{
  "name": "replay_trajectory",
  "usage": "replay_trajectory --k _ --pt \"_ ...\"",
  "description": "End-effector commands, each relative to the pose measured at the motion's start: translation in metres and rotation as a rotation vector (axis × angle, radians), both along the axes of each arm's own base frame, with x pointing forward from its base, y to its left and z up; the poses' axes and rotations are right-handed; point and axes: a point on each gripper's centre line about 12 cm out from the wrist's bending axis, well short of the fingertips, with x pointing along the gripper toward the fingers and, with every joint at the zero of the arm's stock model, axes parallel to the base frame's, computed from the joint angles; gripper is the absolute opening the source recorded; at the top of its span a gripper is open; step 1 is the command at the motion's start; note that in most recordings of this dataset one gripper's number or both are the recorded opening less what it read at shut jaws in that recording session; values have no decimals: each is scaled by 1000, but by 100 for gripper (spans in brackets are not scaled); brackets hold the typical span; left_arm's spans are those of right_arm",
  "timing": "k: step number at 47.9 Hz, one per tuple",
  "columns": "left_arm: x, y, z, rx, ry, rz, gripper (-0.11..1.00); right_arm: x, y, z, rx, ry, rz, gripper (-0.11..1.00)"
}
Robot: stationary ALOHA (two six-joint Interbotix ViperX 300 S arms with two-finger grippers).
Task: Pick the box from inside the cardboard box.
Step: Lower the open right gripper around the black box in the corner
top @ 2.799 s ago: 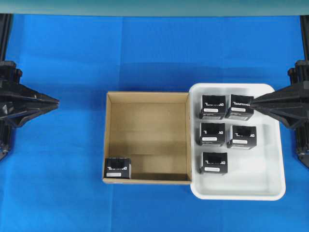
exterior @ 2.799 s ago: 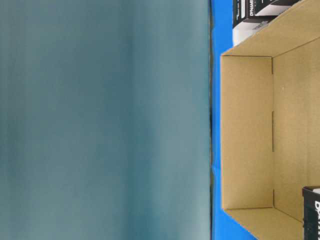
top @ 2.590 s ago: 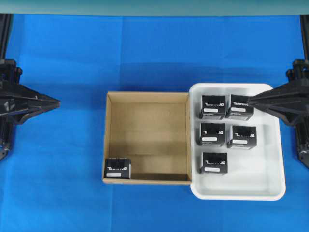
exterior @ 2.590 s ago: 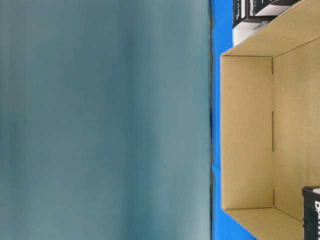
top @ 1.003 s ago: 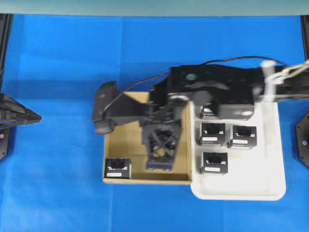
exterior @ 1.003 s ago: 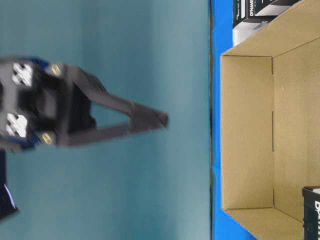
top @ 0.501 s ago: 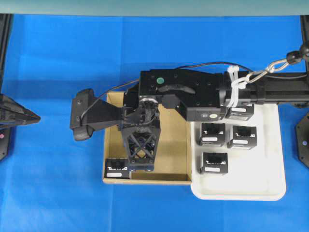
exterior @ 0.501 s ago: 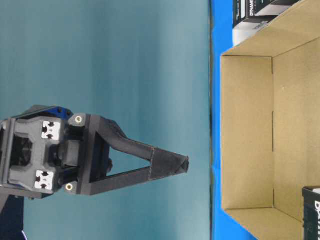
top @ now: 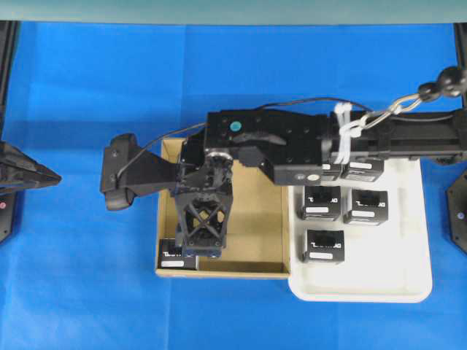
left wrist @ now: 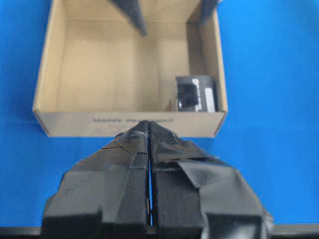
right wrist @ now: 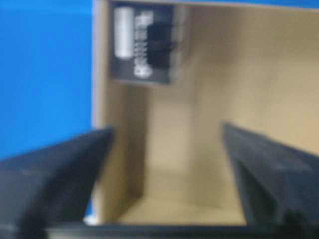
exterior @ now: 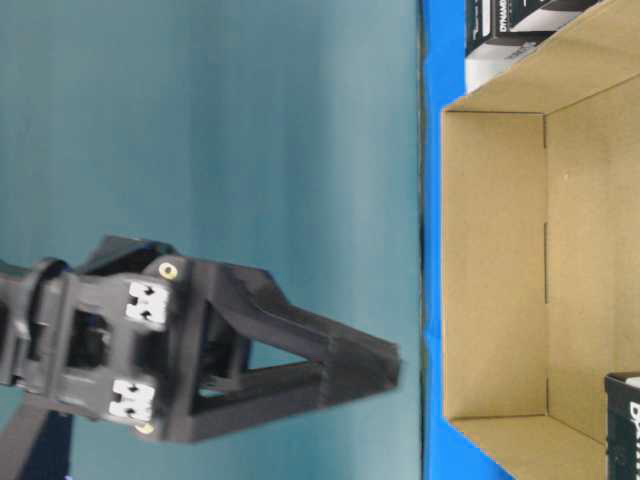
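The box [top: 168, 257], small and black with white lettering, sits in the near-left corner of the cardboard box [top: 255, 226]; my right arm hides part of it from overhead. My right gripper [top: 201, 250] hangs above the carton floor just right of the box, not touching it. In the right wrist view the right gripper [right wrist: 167, 130] stands open and empty, with the box [right wrist: 144, 45] ahead at the carton wall. My left gripper [left wrist: 149, 125] is shut and empty, outside the carton [left wrist: 124, 74], pointing at its side wall. The box [left wrist: 197, 93] shows there too.
A white tray [top: 408, 284] touches the carton's right side and holds several look-alike black boxes [top: 323, 246]. My right arm spans the tray's far end and the carton. Blue cloth covers the table [top: 87, 292]. My left gripper [top: 33, 171] rests at the left edge.
My right arm has slid left over the carton toward the box's corner, and its jaws have gone from shut to wide open. The left arm has not moved.
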Motion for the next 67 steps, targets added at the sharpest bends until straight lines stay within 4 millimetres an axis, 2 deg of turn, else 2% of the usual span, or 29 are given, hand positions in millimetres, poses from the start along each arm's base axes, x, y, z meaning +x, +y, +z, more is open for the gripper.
replay_trajectory --k 1,13,24,50,67 --pt "2 0 10 1 -25 -1 -5 3 -2 -12 1 11 -9 99" --pt "2 0 10 1 -25 1 -5 17 -2 -46 32 17 -39 99" --pt "2 0 10 -1 -23 2 -5 27 4 -64 69 -8 -67 99" --pt "2 0 9 -16 -21 9 -5 35 16 -86 94 -19 -86 99" --pt "2 0 7 -25 -16 13 -5 35 14 -94 89 -7 -95 99"
